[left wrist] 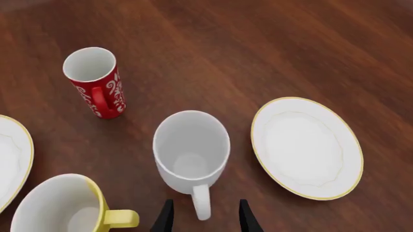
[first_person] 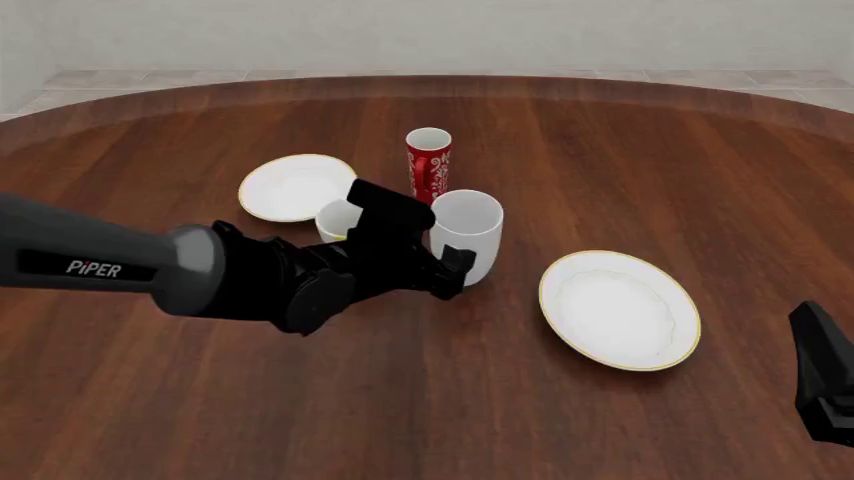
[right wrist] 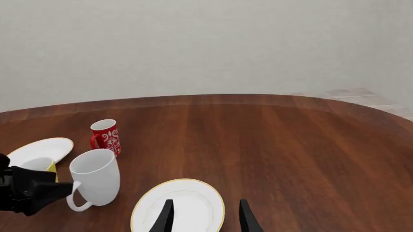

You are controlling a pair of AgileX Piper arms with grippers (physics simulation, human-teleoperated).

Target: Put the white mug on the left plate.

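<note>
— Standing where, the white mug?
— Sitting upright on the wooden table, middle of it, between the left plate and the larger plate. Just in front of the red cup, beside the yellow mug.
— Being held?
— Not gripped. Left gripper reaching in at the loop handle, fingers spread on either side of it, handle lying in the gap.
— And the other one?
— Right gripper hanging off at the table's right side, fingers apart, pinching nothing, looking across the larger plate toward the mug.
</note>
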